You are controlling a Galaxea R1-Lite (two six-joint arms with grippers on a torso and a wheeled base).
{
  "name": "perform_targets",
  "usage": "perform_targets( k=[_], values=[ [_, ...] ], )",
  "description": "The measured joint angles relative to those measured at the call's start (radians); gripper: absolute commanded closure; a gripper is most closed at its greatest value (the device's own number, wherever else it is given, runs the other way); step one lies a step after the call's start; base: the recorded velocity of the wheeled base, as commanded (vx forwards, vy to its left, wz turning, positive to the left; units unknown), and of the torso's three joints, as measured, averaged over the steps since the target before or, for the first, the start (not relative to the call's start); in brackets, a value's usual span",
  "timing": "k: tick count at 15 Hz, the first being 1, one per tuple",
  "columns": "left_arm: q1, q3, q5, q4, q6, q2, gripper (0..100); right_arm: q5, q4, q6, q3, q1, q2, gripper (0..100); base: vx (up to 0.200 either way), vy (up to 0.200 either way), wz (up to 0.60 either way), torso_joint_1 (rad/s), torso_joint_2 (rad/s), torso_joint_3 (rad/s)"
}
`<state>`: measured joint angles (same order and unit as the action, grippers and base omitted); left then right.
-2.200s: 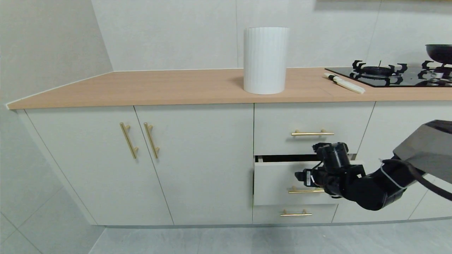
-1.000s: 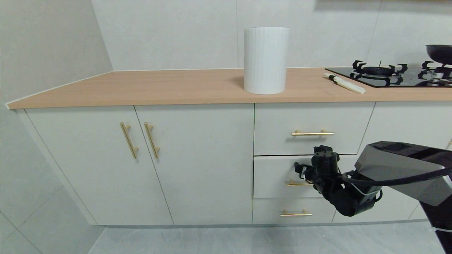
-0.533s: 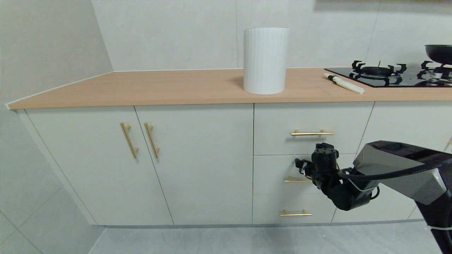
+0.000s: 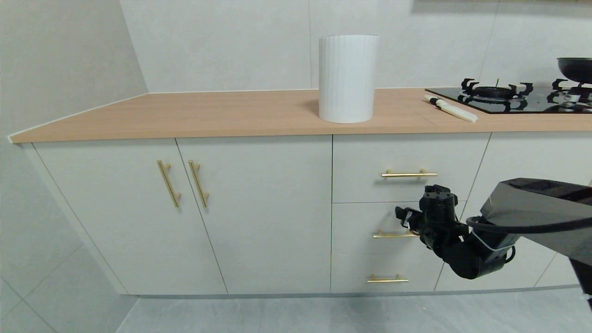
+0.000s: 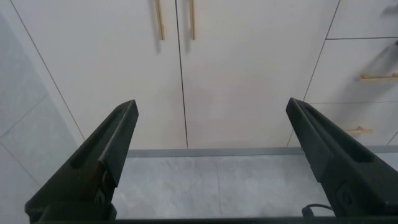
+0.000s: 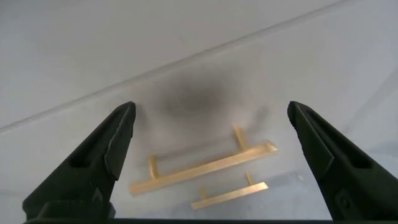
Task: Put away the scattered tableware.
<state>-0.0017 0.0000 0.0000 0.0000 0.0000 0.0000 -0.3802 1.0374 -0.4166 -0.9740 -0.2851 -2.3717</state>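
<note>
A white knife-like utensil with a black end [image 4: 451,109] lies on the wooden counter [image 4: 208,113] beside the hob. Below it, the middle drawer [image 4: 356,217] is flush with the cabinet front, and its brass handle [image 4: 391,235] is free. My right gripper [image 4: 407,216] hangs open just in front of that drawer, above the handle's right end, holding nothing. In the right wrist view its fingers [image 6: 112,149] stand wide apart, facing the middle handle [image 6: 205,168] and the lower handle [image 6: 230,195]. My left gripper [image 5: 210,106] is open and empty, low before the cabinet doors [image 5: 180,68].
A tall white ribbed cylinder [image 4: 347,78] stands on the counter above the drawers. A black gas hob [image 4: 508,99] with a dark pan [image 4: 576,68] is at the right. Top drawer handle [image 4: 409,174] and bottom drawer handle [image 4: 387,279] are shut. Grey tiled floor [image 4: 277,314] lies below.
The middle drawer, open 2.2 s ago, has been pushed shut. Since half a second ago my right gripper has drawn back a little to the right, off the drawer front.
</note>
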Motion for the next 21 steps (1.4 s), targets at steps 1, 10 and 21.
perform_targets(
  k=[1, 10, 21],
  values=[
    [0.000, 0.000, 0.000, 0.000, 0.000, 0.000, 0, 0.001, 0.000, 0.003, 0.049, -0.006, 0.062, 0, 0.000, 0.000, 0.00, 0.000, 0.00, 0.000],
    [0.000, 0.000, 0.000, 0.000, 0.000, 0.000, 0, -0.040, -0.100, 0.213, 0.539, 0.018, 0.942, 0, 0.000, 0.000, 0.00, 0.000, 0.00, 0.000],
    [0.000, 0.000, 0.000, 0.000, 0.000, 0.000, 0, -0.048, -1.019, 0.430, 0.619, 0.223, 2.053, 0, 0.000, 0.000, 0.00, 0.000, 0.00, 0.000]
  ],
)
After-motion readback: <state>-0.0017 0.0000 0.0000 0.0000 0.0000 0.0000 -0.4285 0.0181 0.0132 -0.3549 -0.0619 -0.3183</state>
